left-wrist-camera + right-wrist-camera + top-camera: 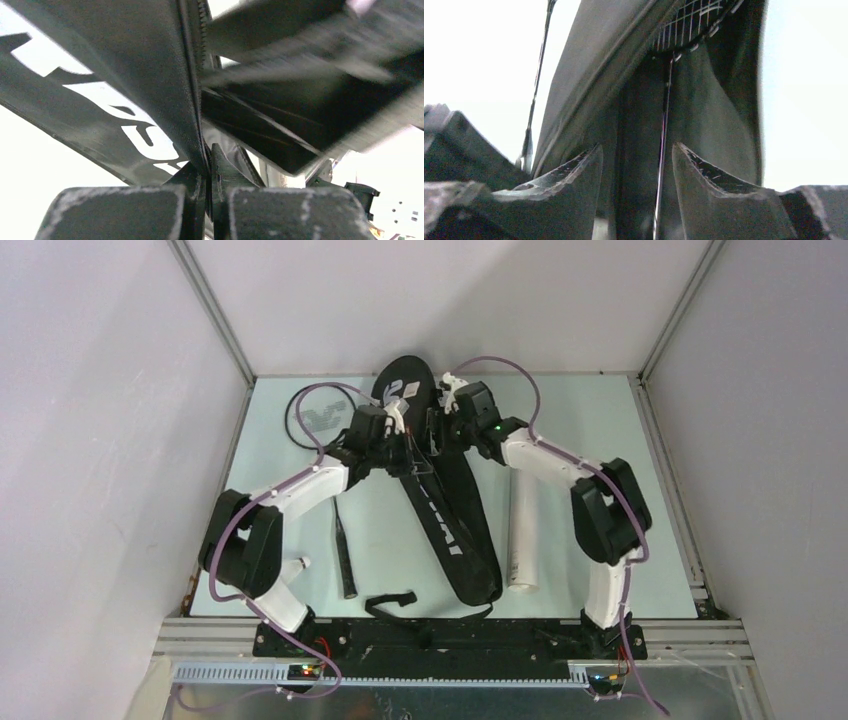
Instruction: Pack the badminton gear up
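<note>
The black racket bag [455, 530] lies slantwise down the middle of the table, its strap [390, 602] trailing at the near end. My left gripper [398, 432] is shut on the bag's zipper edge [192, 100] and holds that flap up; the gripper's [209, 152] jaws meet on the fabric. My right gripper [440, 425] stands open at the bag's mouth. Between the right gripper's [636, 146] fingers runs the thin shaft of a racket [664, 115] that lies inside the bag [709, 110], strings at the top. A second racket [343, 540] lies on the table left of the bag. The white tube [522, 530] lies to the bag's right.
A small white object [297, 565] sits by the left arm's base. The second racket's shaft [537, 85] shows outside the bag in the right wrist view. Grey walls close the table in on the left, right and back. The arms' mounting rail [450, 635] runs along the near edge.
</note>
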You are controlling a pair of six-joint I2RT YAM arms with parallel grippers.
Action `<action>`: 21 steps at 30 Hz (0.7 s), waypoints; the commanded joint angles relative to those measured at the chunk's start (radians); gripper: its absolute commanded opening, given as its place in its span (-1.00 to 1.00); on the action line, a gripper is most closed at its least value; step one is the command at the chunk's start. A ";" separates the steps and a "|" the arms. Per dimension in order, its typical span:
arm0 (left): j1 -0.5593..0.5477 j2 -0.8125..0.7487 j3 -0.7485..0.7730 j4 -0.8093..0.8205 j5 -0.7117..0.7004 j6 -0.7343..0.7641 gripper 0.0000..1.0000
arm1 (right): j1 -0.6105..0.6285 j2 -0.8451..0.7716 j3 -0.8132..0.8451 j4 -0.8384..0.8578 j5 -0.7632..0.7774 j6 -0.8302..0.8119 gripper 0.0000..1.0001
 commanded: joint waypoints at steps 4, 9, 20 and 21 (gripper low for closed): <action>0.031 -0.009 0.018 0.071 -0.015 -0.022 -1.00 | -0.021 -0.331 -0.227 -0.053 -0.006 -0.156 0.50; 0.031 -0.037 -0.030 0.122 0.046 -0.042 -1.00 | -0.047 -0.412 -0.408 -0.012 0.053 -0.144 0.73; 0.033 -0.081 -0.079 0.194 0.135 -0.057 -1.00 | -0.092 -0.183 -0.460 0.144 -0.042 -0.128 0.70; 0.033 -0.084 -0.083 0.209 0.155 -0.061 -1.00 | -0.090 -0.158 -0.458 0.156 -0.061 -0.117 0.70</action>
